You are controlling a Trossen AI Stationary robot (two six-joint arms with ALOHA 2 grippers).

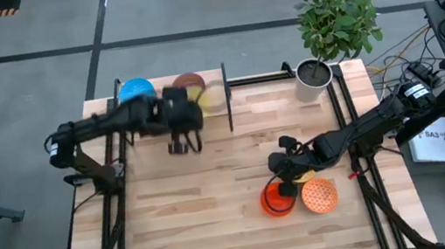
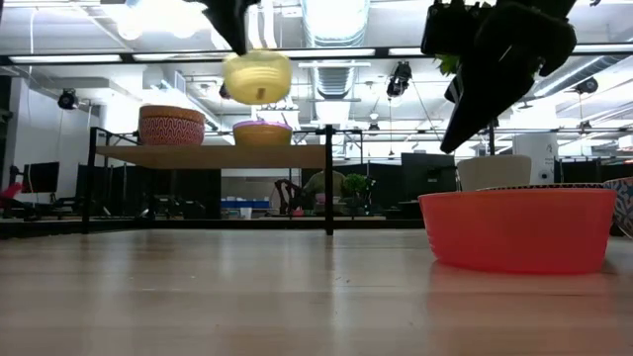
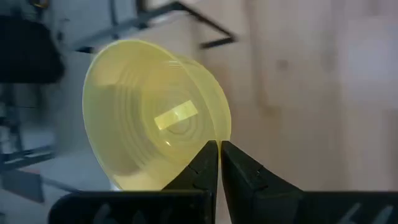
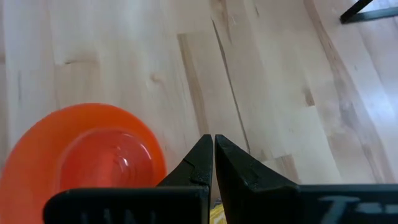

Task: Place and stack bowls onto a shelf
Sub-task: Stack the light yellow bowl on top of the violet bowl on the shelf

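My left end effector pinches the yellow bowl's rim, held in the air beside the shelf. My right end effector hangs closed and empty just above the red-orange bowl on the bench.

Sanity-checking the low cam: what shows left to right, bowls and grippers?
Patterned bowl on the shelf → yellow bowl held aloft → bowl on the shelf → right gripper → red-orange bowl.

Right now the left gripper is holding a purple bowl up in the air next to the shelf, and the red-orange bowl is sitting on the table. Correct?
Not quite: the bowl is yellow, not purple. The left wrist view shows the left gripper pinching the rim of the yellow bowl, and the low view shows it held in the air next to the shelf. The red-orange bowl does sit on the table.
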